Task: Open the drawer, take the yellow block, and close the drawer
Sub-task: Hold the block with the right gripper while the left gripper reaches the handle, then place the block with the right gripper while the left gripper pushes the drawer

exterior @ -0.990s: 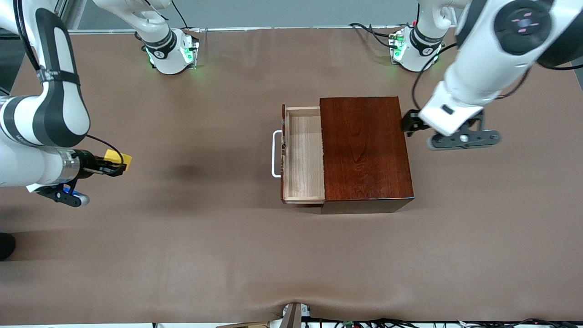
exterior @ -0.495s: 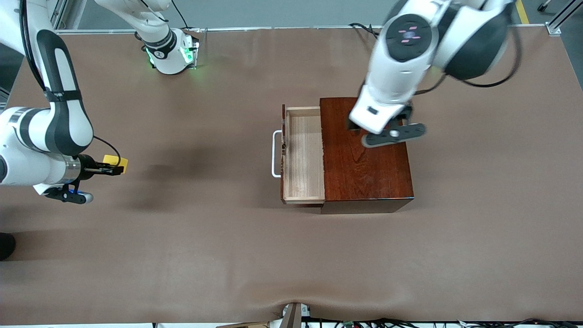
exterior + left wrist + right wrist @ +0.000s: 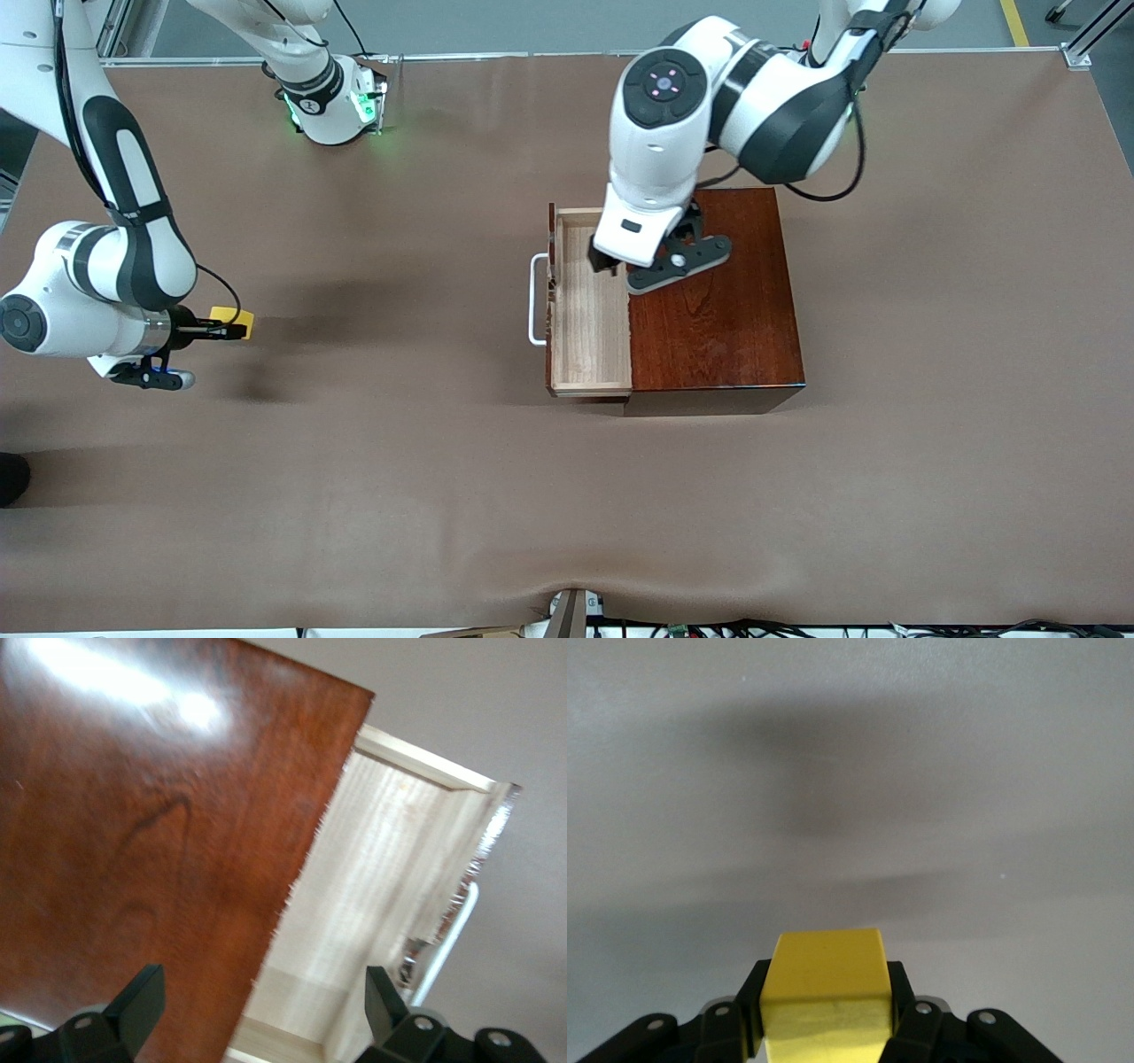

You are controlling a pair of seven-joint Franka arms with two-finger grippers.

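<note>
The drawer (image 3: 589, 301) stands pulled out of the dark reddish-brown box (image 3: 718, 292), its light-wood tray empty and its white handle (image 3: 534, 299) toward the right arm's end. My left gripper (image 3: 611, 263) is open and empty over the seam between box top and drawer. In the left wrist view it (image 3: 261, 1001) looks down on the box top (image 3: 133, 833), the drawer (image 3: 381, 868) and the handle (image 3: 447, 943). My right gripper (image 3: 232, 330) is shut on the yellow block (image 3: 234, 318) over bare table near the right arm's end. The block (image 3: 824, 988) sits between its fingers (image 3: 824, 1014).
The brown table cover (image 3: 399, 461) is bare around the box. The two arm bases (image 3: 332, 102) stand along the table edge farthest from the front camera. Cables lie along the edge nearest that camera.
My left arm has swung from beside the box, across its top, to over the open drawer. My right gripper has come down toward the table with the yellow block still in it.
</note>
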